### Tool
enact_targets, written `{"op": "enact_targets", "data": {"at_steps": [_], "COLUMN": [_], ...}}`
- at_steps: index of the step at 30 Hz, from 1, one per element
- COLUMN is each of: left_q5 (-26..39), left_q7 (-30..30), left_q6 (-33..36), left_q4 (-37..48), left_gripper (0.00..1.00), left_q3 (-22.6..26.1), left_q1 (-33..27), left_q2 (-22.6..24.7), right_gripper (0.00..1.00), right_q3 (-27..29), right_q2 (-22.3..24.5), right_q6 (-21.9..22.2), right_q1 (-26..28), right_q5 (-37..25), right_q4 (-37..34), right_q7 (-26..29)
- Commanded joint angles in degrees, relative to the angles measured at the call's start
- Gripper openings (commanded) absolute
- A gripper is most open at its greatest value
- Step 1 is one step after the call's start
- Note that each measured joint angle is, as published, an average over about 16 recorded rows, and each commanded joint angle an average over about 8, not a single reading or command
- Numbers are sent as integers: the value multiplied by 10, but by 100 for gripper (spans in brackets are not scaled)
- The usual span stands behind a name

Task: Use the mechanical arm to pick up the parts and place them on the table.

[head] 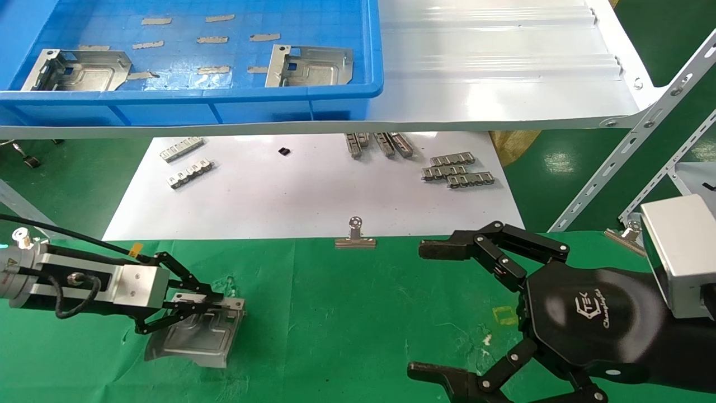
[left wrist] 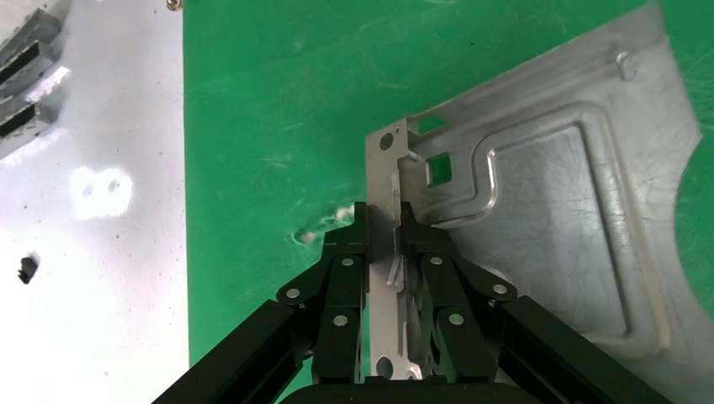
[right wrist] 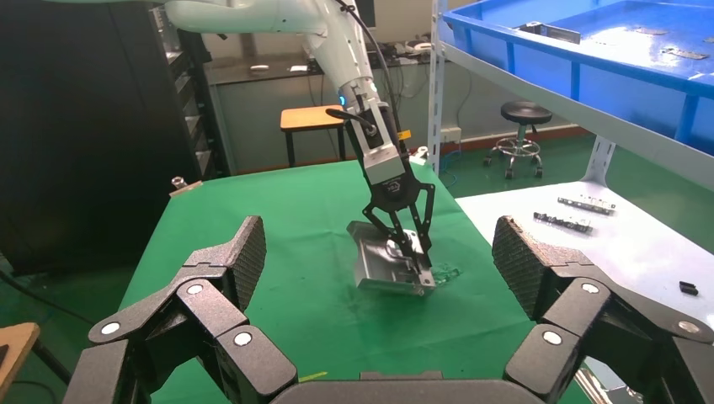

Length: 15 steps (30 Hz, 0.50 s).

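Fingers (left wrist: 410,225) of left gripper (left wrist: 384,231) pinch tabbed edge of silvery embossed part (left wrist: 539,194); mechanical arm (head: 570,313) splayed.

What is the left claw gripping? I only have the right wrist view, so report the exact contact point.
Observer: The left wrist view shows the left claw shut on the part at its bent tab edge, beside a square cutout.
Operator: Count what's left in the bin.
Observer: The head view shows two parts lying in the blue bin.
Operator: Check the table's far edge.
Observer: A binder clip sits where the table meets the white sheet.
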Motion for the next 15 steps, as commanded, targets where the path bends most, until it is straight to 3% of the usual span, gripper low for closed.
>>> {"op": "enact_targets", "data": {"at_steps": [1,9,15], "left_q5": [0,-7,-37], "left_q7": [3,-9,-59], "left_q6": [2,23,64], "left_q4": [6,30,53], "left_gripper": [100,100,100], "left_q3": [0,-3,-16], "left_q1": [-1,-6,-13], "left_q2": [2,5,3], "right_gripper": [100,100,100], "right_q3": [0,0,0], "right_q2": [0,0,0], "right_q6": [0,0,0], "right_q1": [0,0,0], "right_q5": [0,0,0], "right_q4": [0,0,0], "right_q7": [0,0,0]}}
